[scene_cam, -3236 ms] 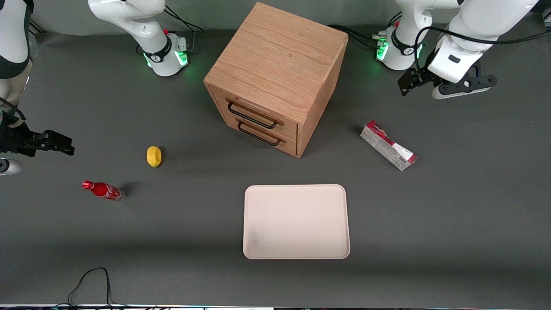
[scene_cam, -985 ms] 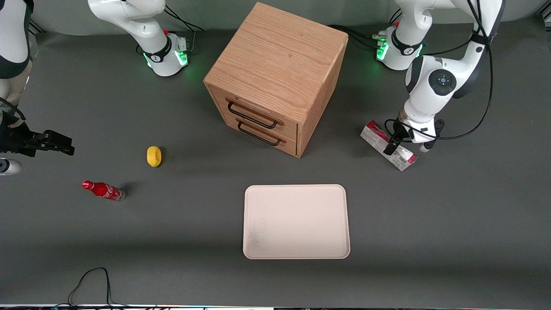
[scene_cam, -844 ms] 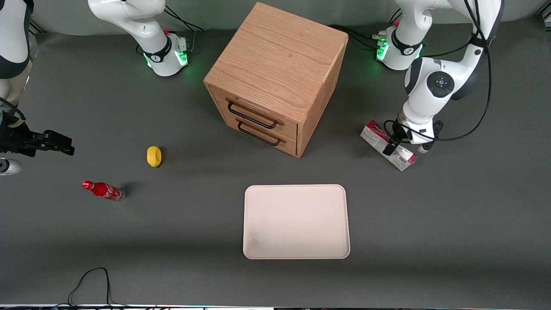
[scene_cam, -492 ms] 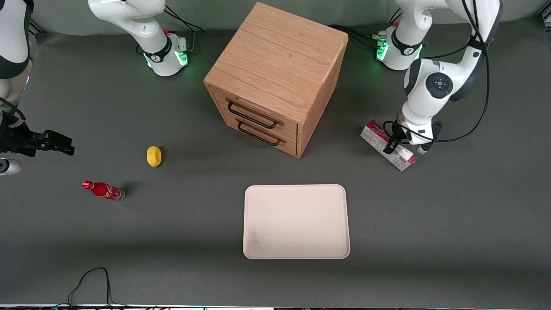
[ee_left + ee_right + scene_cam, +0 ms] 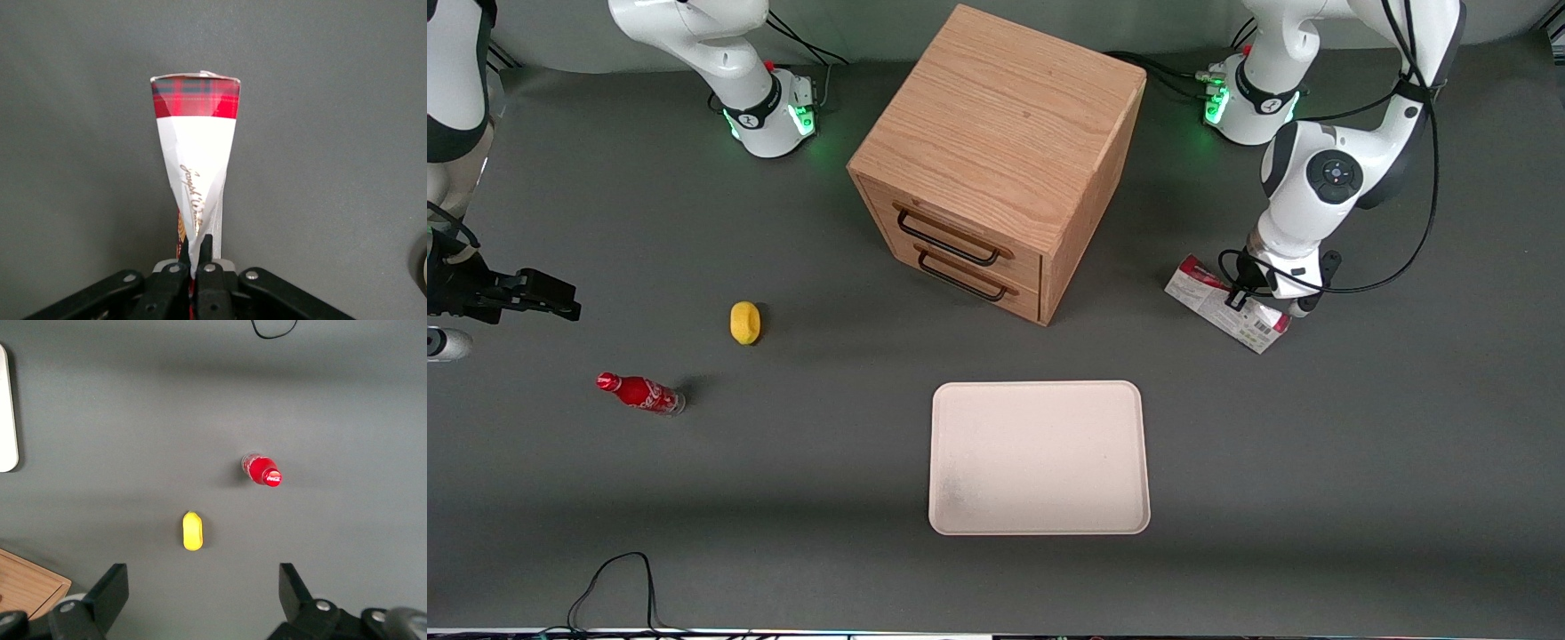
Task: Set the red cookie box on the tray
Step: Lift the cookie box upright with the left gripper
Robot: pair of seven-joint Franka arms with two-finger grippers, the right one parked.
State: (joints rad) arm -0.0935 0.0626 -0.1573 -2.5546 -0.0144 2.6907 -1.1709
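Front view: the long, flat red cookie box [image 5: 1223, 305] with red ends and a white-grey printed face is seen toward the working arm's end of the dark grey counter [image 5: 1360, 427], with the left arm's gripper [image 5: 1240, 296] set down on its middle. The box lies slantwise, one red end nearer the tall oak two-drawer cabinet [image 5: 996, 164] and the barcode end nearer the front camera. In the left wrist view the red cookie box [image 5: 195, 167] is seen standing on a thin edge, running straight away from the gripper [image 5: 198, 257], with a tartan-red end farthest off. The jaws are clenched across the carton's thin dimension, so its long axis runs crosswise to the closing direction; the two fingertips [image 5: 208, 247] are seen nearly touching, with the carton nipped between them.

The large cream-white rectangular tray [image 5: 1039, 458] with rounded corners and a low rim lies nearer the front camera than the cabinet, well apart from the box and sideways from it, toward the middle of the counter. The lift is judged to be the step now due. Since the hold appears to be near the carton's middle, little droop at either end would be expected. The tray is much wider than the box, so little re-aiming of the long axis should be needed.
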